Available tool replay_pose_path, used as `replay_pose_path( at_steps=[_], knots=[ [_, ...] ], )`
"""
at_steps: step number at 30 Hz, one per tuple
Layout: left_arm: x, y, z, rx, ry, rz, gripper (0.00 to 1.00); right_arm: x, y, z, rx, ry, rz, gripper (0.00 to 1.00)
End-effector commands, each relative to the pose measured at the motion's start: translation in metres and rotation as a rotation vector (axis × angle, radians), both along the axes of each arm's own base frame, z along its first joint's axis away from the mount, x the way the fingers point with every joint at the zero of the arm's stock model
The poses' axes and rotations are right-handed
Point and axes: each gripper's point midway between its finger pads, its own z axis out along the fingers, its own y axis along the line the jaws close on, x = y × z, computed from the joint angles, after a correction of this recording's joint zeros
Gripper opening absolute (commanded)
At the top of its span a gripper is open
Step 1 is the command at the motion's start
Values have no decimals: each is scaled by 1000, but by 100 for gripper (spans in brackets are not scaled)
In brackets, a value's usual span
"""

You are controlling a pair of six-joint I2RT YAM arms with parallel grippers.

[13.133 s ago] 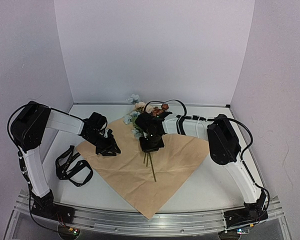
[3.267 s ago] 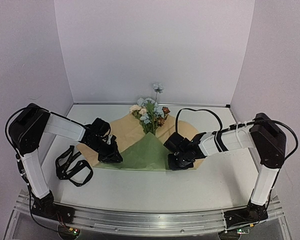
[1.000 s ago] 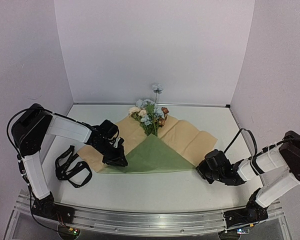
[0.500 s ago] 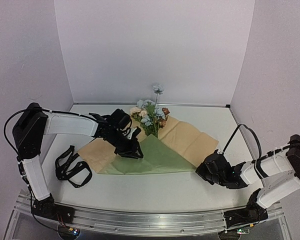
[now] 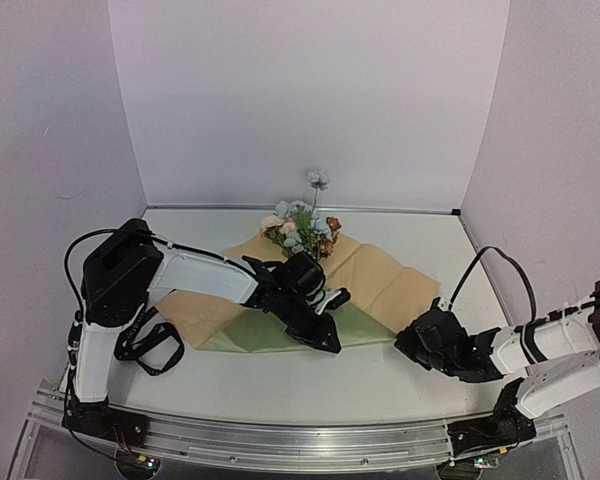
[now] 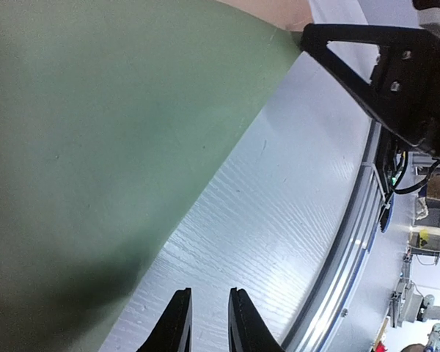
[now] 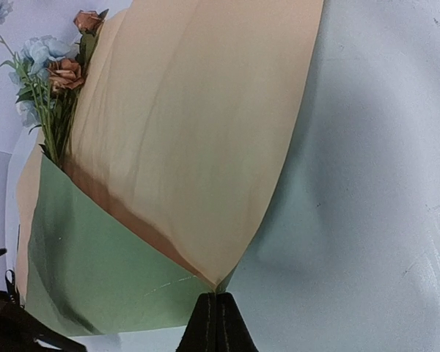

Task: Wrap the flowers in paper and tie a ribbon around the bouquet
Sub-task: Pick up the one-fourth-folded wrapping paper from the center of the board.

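The right tool (image 7: 216, 324) is closed on the folded near corner of the paper (image 7: 183, 132), which lies on the bench (image 5: 380, 385) with the flowers (image 5: 302, 228) showing blooms and upper stems, their lower stems hidden under the green flap, while the left tool (image 6: 207, 320), barely parted and empty, hovers over the paper's near edge.

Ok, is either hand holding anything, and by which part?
The right hand pinches the paper by its corner tip; the left hand holds nothing.

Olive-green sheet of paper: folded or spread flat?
Partly folded: olive-green, tan-backed paper sheet has one corner turned over the blue-and-brown artificial flowers' stems; tan sides not folded in.
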Motion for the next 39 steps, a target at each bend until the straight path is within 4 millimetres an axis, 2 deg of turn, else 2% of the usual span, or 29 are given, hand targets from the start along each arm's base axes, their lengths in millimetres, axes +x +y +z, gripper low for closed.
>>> replay_pose_path(
  at_steps=[1,5,12,18,21,25,28,32,36,39],
  knots=[
    [17,-21,18,-94,-100,-22,20,-7,-3,-1,-24,1,35,0],
    [21,-27,18,-103,-111,-24,21,-11,-1,-3,-19,12,61,0],
    [22,-28,-5,-58,-93,-29,21,-17,5,-5,-22,27,114,0],
    [22,-25,-27,-6,-68,-25,20,-18,15,4,-29,13,177,0],
    [23,-23,-33,12,-61,-15,20,-20,17,15,-57,-12,204,0],
    [24,-19,-42,47,-57,1,20,-22,20,39,-131,-67,247,0],
    [24,-16,-49,76,-53,17,20,-22,29,62,-160,-116,296,0],
    [22,-18,-53,87,-36,35,20,-25,43,81,-219,-144,385,0],
    [21,-23,-54,84,2,73,19,-29,62,93,-258,-151,499,0],
    [19,-25,-54,73,39,92,19,-29,54,92,-310,-143,498,0]
  ],
)
